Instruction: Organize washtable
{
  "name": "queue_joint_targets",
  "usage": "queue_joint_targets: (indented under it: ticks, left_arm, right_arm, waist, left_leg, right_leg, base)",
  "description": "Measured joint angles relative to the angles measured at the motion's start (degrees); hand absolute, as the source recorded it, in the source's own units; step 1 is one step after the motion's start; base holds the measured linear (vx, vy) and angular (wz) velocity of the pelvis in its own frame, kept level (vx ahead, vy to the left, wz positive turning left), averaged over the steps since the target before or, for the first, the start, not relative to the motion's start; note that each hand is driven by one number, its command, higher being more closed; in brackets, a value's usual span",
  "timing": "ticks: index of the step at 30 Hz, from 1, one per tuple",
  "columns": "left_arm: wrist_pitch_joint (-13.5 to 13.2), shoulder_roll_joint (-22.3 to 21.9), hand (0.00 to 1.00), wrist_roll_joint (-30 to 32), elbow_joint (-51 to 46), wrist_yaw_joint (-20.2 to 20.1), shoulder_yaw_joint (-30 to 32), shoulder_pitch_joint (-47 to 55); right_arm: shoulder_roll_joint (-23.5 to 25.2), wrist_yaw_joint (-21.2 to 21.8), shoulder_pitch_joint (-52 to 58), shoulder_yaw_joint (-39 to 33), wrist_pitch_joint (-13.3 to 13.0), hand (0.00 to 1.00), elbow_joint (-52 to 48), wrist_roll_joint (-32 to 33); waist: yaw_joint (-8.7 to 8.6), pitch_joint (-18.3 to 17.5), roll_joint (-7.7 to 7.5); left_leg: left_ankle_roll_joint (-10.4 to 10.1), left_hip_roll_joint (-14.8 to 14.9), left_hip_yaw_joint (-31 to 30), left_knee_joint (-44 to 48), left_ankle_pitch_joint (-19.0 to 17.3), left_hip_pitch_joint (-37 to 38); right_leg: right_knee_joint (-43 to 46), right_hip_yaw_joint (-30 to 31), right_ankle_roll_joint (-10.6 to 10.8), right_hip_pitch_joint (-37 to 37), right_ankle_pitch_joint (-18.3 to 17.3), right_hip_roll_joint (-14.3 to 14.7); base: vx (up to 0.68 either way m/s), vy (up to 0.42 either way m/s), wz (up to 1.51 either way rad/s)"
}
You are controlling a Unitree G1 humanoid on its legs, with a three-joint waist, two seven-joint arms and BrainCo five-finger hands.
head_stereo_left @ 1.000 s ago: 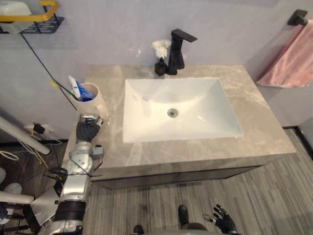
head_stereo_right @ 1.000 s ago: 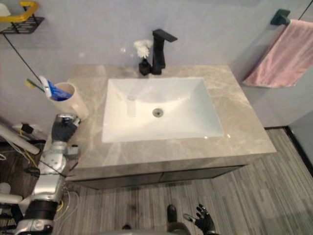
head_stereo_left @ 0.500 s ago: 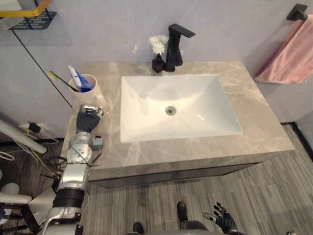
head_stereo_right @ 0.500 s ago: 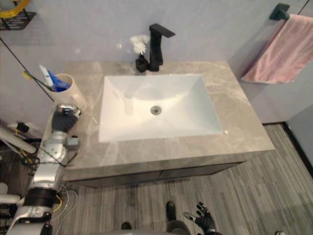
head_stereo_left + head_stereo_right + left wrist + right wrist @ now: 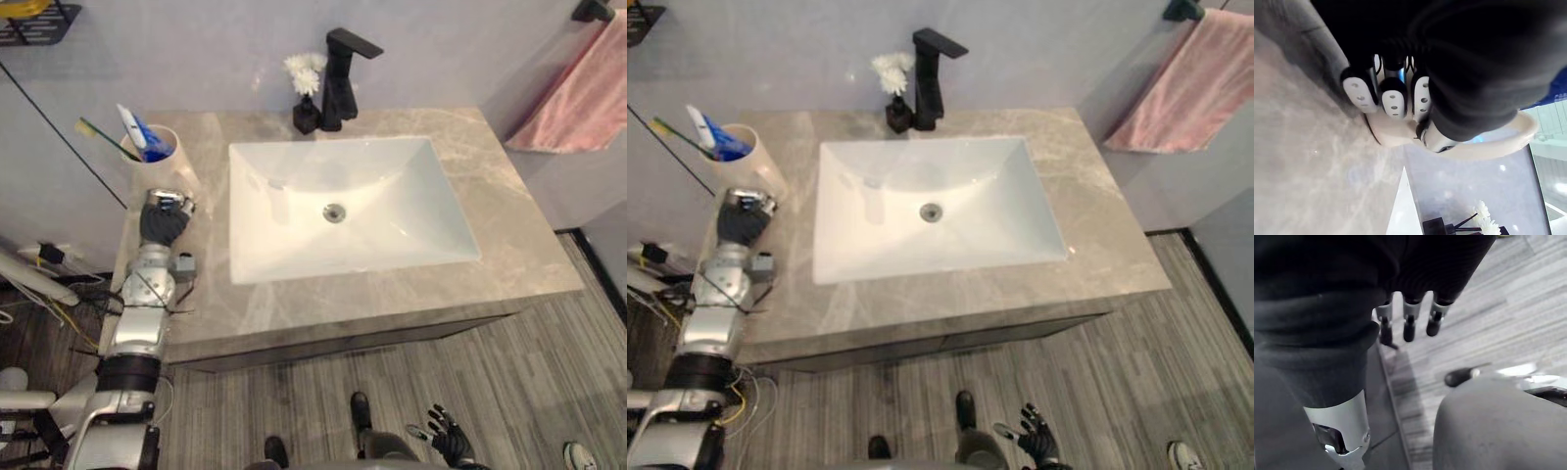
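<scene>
A cream cup (image 5: 162, 168) stands at the left end of the grey marble washtable (image 5: 509, 235), holding a blue-and-white toothpaste tube (image 5: 134, 129) and a green toothbrush (image 5: 93, 128). My left hand (image 5: 163, 219) is pressed against the cup's near side. In the left wrist view its fingers (image 5: 1393, 95) curl round the lower part of the cup (image 5: 1488, 144), with the thumb on the wall. My right hand (image 5: 447, 437) hangs low over the floor with its fingers (image 5: 1408, 325) spread and empty.
A white sink basin (image 5: 411, 206) fills the middle of the top. A black faucet (image 5: 340, 73) and a small black vase of white flowers (image 5: 306, 106) stand behind it. A pink towel (image 5: 578, 93) hangs on the back wall, to the right.
The whole picture has shifted, so the camera moved. My left hand stays against the cup, and my right hand still hangs low.
</scene>
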Motion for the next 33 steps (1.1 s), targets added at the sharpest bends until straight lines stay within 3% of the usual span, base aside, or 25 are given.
queue_joint_targets:
  ticks: [14,23,27,33]
  left_arm:
    - [0.0,-1.1,1.00,0.0,0.4,0.1,0.2,-1.5]
    - [-0.5,-4.9,1.00,-0.2,-12.5,-0.1,-2.3,2.8]
    - [-1.8,-7.6,1.00,-0.8,-19.2,-0.5,-3.3,5.8]
    - [-3.6,-8.6,1.00,-2.9,-23.2,-1.3,-2.6,10.2]
  right_arm:
    - [0.0,0.0,0.5,0.0,0.0,0.00,0.0,0.0]
    - [0.0,0.2,0.5,1.0,0.0,0.00,0.0,0.0]
    - [-0.1,0.9,0.4,1.1,0.0,0.00,0.1,0.0]
    - [-0.1,1.0,-0.4,1.2,0.0,0.00,0.6,0.0]
  waist:
    - [-0.03,0.6,-0.16]
    - [0.22,0.9,0.32]
    - [1.49,1.0,0.69]
    - [1.57,1.0,0.90]
  left_leg:
    - [0.0,0.1,-0.5,1.3,0.0,0.0]
    - [0.1,0.0,-3.0,2.2,0.1,0.5]
    - [0.2,0.0,-3.2,2.1,0.2,0.8]
    - [0.2,-0.1,-5.6,2.1,0.8,1.3]
  right_leg:
    - [0.0,-0.7,-0.1,0.9,0.3,-0.1]
    - [0.0,-3.4,-0.1,3.0,0.3,-0.4]
    - [0.0,-3.6,-0.1,3.4,0.3,-0.5]
    - [0.0,-6.5,-0.2,5.2,0.2,-0.8]
  base:
    - [-0.04,-0.031,0.01]
    - [-0.04,-0.031,0.14]
    - [-0.04,-0.026,0.02]
    - [-0.04,-0.027,0.20]
